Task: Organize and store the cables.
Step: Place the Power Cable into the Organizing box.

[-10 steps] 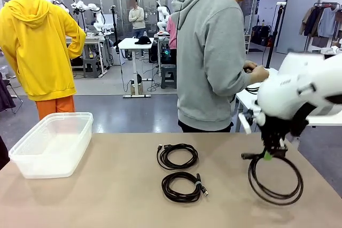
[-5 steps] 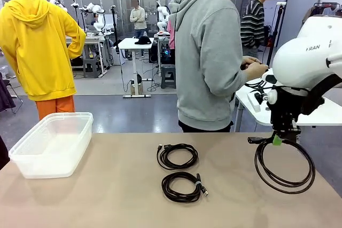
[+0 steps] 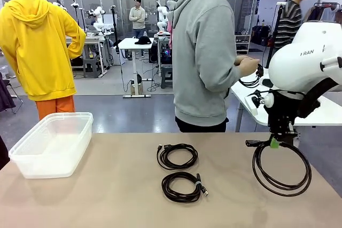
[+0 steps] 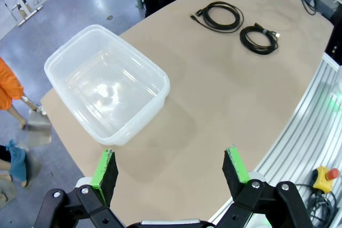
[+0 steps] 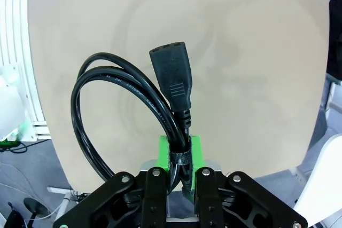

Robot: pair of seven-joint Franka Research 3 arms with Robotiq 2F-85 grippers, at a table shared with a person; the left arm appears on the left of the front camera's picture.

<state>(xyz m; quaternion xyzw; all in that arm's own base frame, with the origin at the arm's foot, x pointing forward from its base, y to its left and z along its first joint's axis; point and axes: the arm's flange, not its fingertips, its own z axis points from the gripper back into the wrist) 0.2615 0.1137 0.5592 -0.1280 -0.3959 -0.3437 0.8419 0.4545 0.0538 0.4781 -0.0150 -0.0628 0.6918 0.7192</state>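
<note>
Right pincer (image 3: 274, 142) risen since second ago, pinching thick black coiled power cable (image 5: 171, 76) at strap (image 5: 179, 158); coil hangs below it. Left pincer (image 4: 170, 159) spread, empty. Carry high, far leftward over clear plastic tub (image 3: 48, 166), lower before release.

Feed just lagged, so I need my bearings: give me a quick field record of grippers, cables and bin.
right gripper: shut on held cable, coil hanging over table, right side
left gripper: open, empty, above table beside bin
loose cables: far coil and near coil, mid-table
bin: clear, empty, left end of table
</note>
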